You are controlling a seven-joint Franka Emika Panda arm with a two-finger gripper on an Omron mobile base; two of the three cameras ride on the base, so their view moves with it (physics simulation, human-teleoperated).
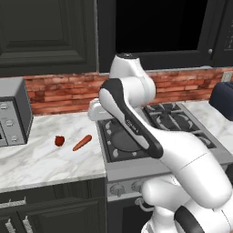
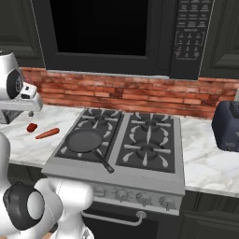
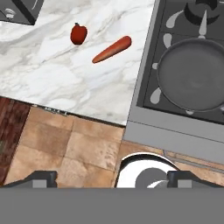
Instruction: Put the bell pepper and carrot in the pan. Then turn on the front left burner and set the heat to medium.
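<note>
Fingers (image 3: pixel 112 178) wide open and empty, the arm hovers above the table (image 3: pixel 52 74); pepper (image 3: pixel 78 34) at eleven o'clock, carrot (image 3: pixel 112 49) beside it, pan (image 3: pixel 192 74) on the stove awaiting. Next, likely: descend onto the pepper.

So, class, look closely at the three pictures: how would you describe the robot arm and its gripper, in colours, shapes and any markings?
The arm is built of rounded, glossy white shells with dark grey to black bands and joint caps. One dark band carries small pale lettering, too small to read. No loose cables show. The gripper ends in two small dark grey, blocky finger tips.
</note>
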